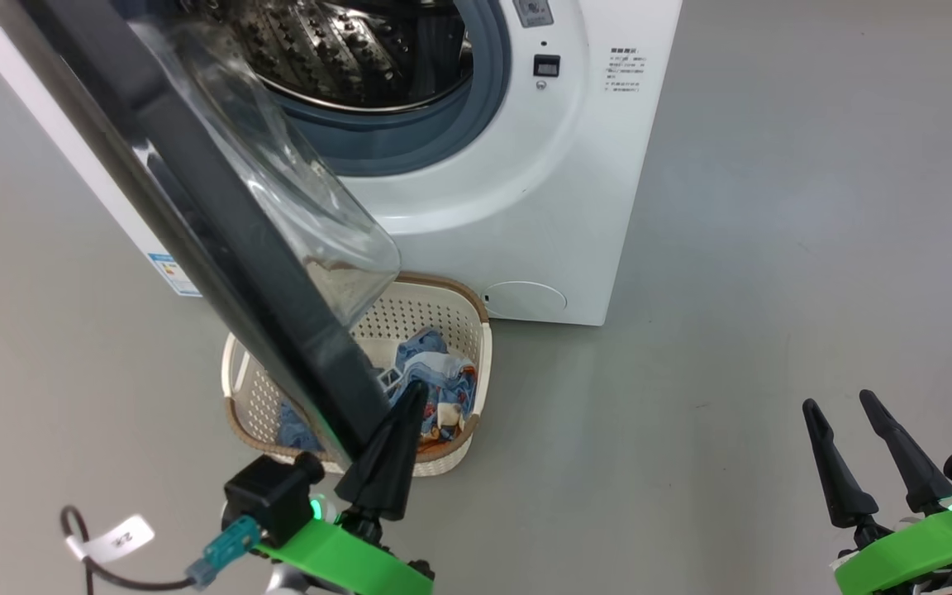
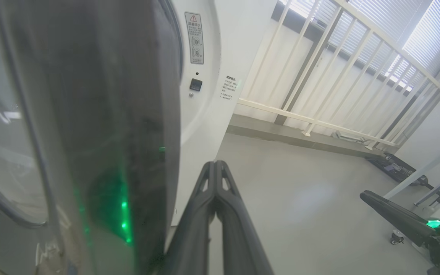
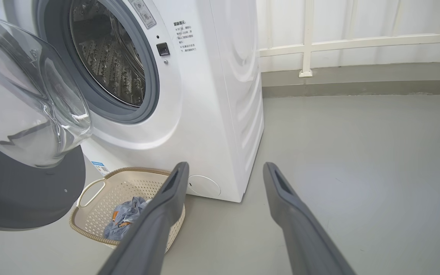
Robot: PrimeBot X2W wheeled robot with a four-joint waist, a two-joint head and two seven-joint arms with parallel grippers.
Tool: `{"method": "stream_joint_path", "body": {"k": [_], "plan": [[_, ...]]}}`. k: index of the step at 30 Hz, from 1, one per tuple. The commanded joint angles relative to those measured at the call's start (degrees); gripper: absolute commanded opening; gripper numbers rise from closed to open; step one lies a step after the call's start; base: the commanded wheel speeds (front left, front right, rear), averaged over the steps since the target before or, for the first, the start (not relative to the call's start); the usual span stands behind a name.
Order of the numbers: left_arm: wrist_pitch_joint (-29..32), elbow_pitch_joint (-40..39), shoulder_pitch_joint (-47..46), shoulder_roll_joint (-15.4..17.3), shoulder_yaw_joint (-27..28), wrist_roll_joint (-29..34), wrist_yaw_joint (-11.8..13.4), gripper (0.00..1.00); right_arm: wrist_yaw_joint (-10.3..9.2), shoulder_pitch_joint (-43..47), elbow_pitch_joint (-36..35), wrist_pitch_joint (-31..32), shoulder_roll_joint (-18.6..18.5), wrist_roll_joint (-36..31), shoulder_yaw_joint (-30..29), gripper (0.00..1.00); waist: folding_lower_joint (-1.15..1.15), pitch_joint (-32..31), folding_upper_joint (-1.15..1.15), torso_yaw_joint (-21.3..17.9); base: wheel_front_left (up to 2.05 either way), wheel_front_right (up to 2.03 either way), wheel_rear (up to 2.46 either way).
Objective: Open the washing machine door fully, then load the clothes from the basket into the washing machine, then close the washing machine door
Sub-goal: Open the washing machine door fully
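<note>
Holds left end effector [image 1: 410, 398] clenched, empty, just beside door [image 1: 211, 215] edge; holds right end effector [image 1: 840, 402] released; shows door open, perhaps not fully; finds clothes [image 1: 443, 392] in basket [image 1: 453, 287]; loading, closing left.

The washing machine [image 1: 525, 207] stood at twelve o'clock, its black door [image 1: 220, 248] open; the basket [image 1: 418, 318] held blue clothes [image 1: 443, 388] in front of the machine.
</note>
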Motion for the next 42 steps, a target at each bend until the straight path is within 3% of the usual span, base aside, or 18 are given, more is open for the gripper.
{"method": "stream_joint_path", "body": {"k": [1,42], "plan": [[-0.5,-1.8,-1.2,2.4,4.9,0.1,2.0,0.0,0.17,-0.5,-1.5,-0.7,-1.2,-0.3,1.4,1.0,0.0,-0.1,0.0,0.1,0.0,0.0,0.0],[-0.5,-11.5,11.2,2.4,9.6,3.9,6.8,0.0,0.17,0.4,-2.1,-0.7,-1.6,-0.2,1.8,1.0,0.0,-0.2,0.0,5.4,0.0,0.0,0.0]]}}
